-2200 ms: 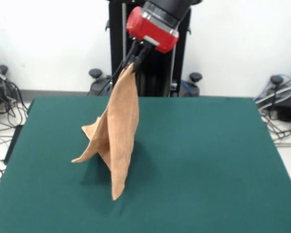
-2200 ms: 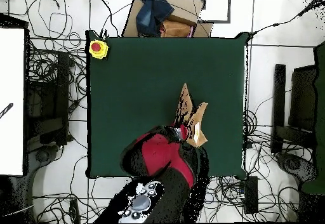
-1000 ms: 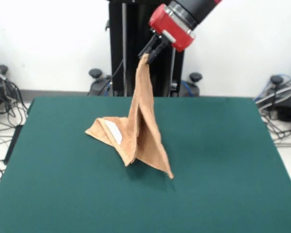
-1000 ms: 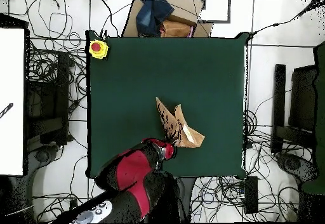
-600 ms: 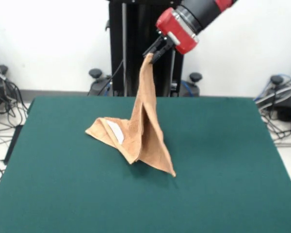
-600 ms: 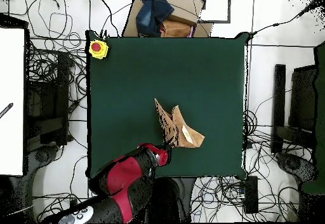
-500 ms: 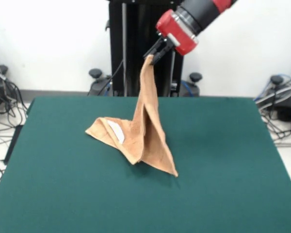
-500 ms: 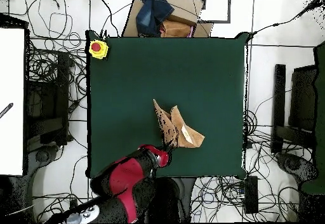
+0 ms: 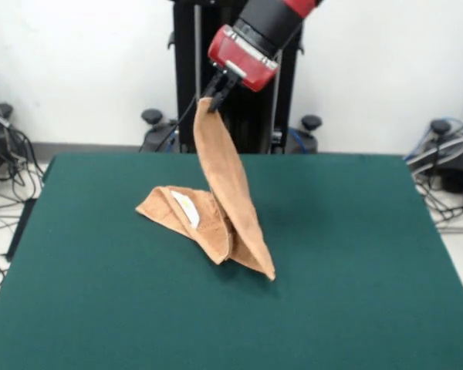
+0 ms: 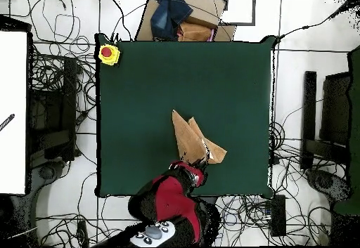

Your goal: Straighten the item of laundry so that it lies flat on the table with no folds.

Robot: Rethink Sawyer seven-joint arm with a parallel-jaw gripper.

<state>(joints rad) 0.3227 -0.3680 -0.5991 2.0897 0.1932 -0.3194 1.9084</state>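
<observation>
On the green table (image 9: 355, 254), the towel's (image 9: 224, 193) folded lower part is spread left of centre, white tag (image 9: 187, 210) upward. One corner is pinched shut in the gripper (image 9: 214, 98), raised above it. The red-and-black arm (image 9: 266, 23) is angled down from upper right.

A yellow box with a red button (image 10: 108, 53) sits beside cardboard boxes (image 10: 184, 19) — cables (image 10: 60, 83) sprawl around.

Bright even light; soft shadow under towel (image 9: 224, 208); slight blur
</observation>
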